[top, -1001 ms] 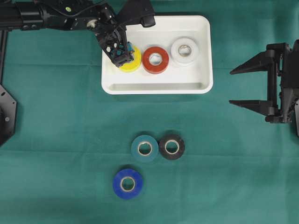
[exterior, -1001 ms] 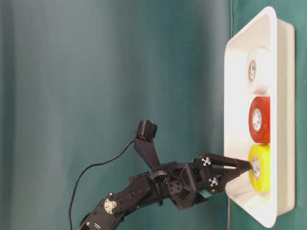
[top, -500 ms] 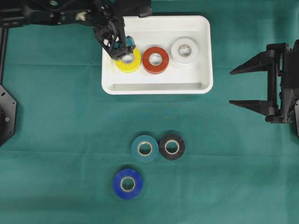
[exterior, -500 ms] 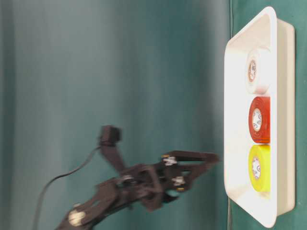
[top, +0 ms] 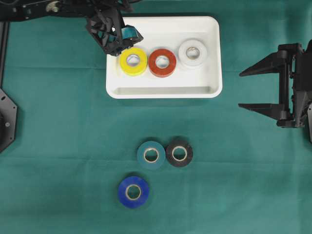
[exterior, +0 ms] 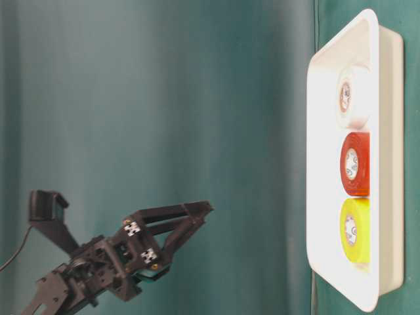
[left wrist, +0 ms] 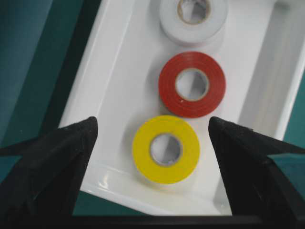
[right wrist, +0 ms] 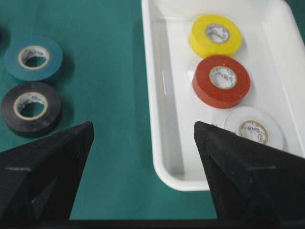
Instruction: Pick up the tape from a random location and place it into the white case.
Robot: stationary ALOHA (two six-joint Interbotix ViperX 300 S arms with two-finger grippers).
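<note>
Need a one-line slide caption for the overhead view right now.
Open left hand above the white case holding yellow, red and white rolls; three rolls wait on the cloth.

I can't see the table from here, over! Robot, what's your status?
Left gripper open, empty, above the white case. Right gripper open, empty. Yellow tape in case with red and white. Three rolls on cloth; nothing blocking.

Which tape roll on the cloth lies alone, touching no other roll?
The blue roll. The teal roll and black roll lie side by side, touching.
</note>
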